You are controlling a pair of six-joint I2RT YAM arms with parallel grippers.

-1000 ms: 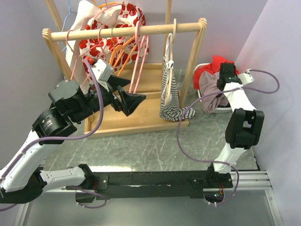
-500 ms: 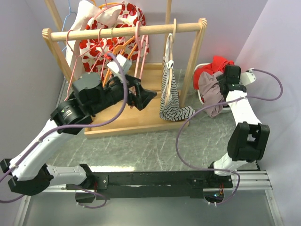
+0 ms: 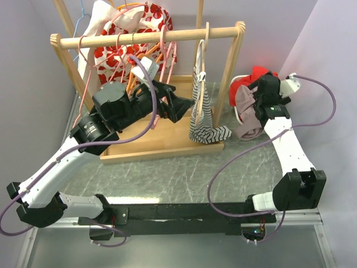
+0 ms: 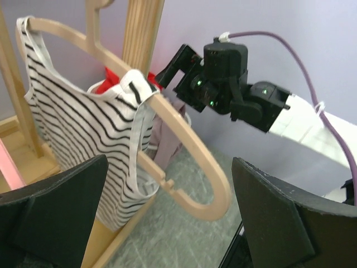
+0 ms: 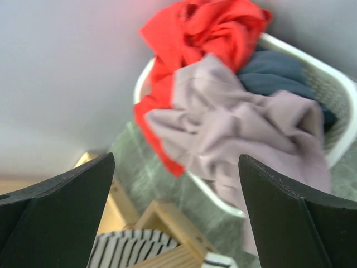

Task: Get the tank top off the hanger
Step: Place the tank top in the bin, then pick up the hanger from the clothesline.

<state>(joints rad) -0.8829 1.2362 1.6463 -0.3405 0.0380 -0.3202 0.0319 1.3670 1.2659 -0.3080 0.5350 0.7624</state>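
A black-and-white striped tank top (image 3: pixel 202 117) hangs on a wooden hanger (image 3: pixel 198 56) at the right end of the rack's rail. In the left wrist view one strap sits over the hanger's arm (image 4: pixel 195 151) and the tank top's body (image 4: pixel 72 128) drapes to the left. My left gripper (image 3: pixel 187 104) is open just left of the tank top, and the hanger's lower end lies just ahead of its jaws (image 4: pixel 169 184) without touching them. My right gripper (image 3: pixel 254 92) is open and empty above the laundry basket (image 5: pixel 340 78), with the basket's clothes below it.
The wooden rack (image 3: pixel 150 38) holds pink and orange hangers (image 3: pixel 162 61) and a red-flowered garment (image 3: pixel 122 33) on the left. The white basket (image 3: pixel 239 114) at right holds red (image 5: pixel 212 28), mauve (image 5: pixel 240 128) and dark blue clothes. The mauve piece spills over its rim.
My left arm swung right, bringing its open jaws up to the striped tank top's hanger. My right gripper opened over the basket and rose.
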